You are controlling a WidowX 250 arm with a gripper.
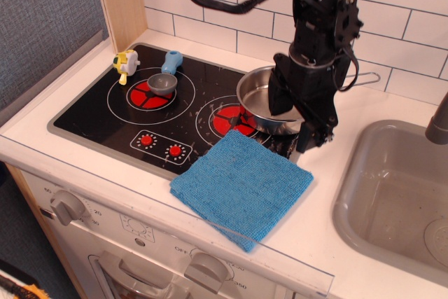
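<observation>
A small steel pot (260, 105) sits over the right red burner (233, 120) of the black toy stove (105, 110), its wire handle (353, 78) sticking out to the right behind the arm. My black gripper (297, 120) reaches down over the pot's right rim, one finger inside the pot and one outside, opening to let go of the rim. A blue knitted cloth (241, 183) lies flat in front of the pot, just below the fingertips.
A small grey ladle with a blue handle (164, 78) rests on the left burner. A yellow and white toy (124, 64) stands at the stove's back left. A grey sink (395, 201) lies to the right, a wooden panel (119, 1) at back left.
</observation>
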